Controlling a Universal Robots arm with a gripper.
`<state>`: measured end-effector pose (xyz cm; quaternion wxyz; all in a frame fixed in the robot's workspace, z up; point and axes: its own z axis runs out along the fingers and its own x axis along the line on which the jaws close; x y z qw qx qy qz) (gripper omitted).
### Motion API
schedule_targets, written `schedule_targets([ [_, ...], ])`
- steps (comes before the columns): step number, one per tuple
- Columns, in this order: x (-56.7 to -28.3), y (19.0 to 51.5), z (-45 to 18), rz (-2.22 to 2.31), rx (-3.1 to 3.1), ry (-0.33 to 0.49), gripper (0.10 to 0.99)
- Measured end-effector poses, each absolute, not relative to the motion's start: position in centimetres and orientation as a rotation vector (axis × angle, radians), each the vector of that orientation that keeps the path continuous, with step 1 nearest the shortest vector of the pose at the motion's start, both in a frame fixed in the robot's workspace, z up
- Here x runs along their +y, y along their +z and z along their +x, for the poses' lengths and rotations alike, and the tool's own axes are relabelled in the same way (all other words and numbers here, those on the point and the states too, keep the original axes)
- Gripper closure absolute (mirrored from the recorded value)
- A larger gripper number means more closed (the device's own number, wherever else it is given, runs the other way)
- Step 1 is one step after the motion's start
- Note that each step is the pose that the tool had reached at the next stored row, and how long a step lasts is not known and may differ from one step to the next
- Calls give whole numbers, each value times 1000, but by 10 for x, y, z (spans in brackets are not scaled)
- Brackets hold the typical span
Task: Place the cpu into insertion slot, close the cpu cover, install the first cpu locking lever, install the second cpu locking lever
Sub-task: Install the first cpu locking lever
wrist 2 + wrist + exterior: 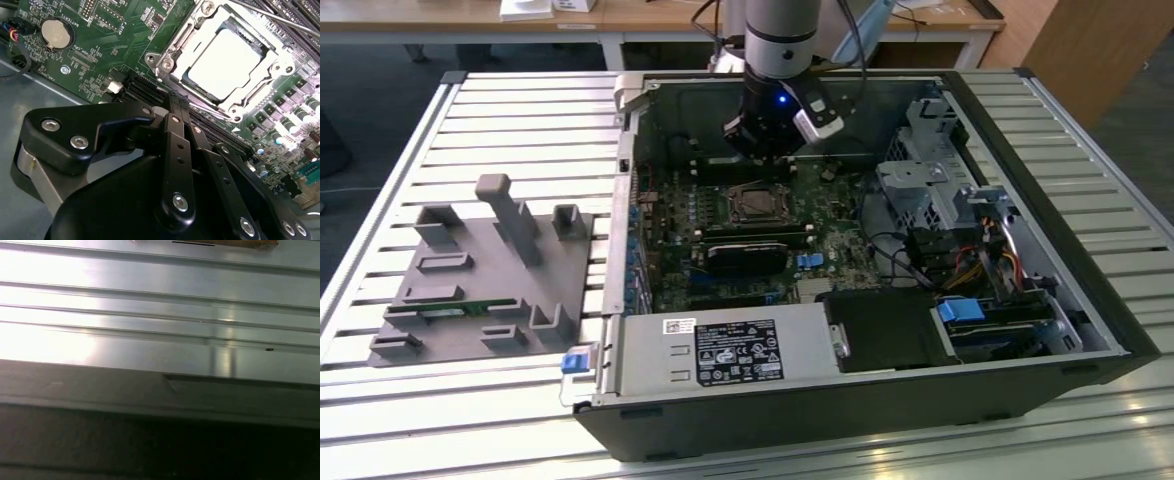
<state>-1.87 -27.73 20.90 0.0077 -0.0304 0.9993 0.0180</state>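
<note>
At the exterior view's left, a grey fixture (pixel 480 275) sits on the slatted worktop (pixel 400 420). Rightward, inside the open computer case (pixel 854 410), my gripper (pixel 767 150) hangs over the motherboard, jaws together (gripping nothing), near the insertion slot (pixel 755 203), where the cpu (pixel 225 62) lies framed by the cpu cover (pixel 240 107).

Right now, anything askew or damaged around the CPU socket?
Nothing looks damaged. In the second wrist view the cpu sits square in the insertion slot, the cpu cover flat around it. One thin lever rod stands off the frame, apparently unlatched.
</note>
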Motion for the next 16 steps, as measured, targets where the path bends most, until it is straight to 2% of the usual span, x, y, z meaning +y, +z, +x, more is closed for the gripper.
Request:
schedule_targets([
  [16, -276, 197, -17, -108, 3131, -20, 980],
])
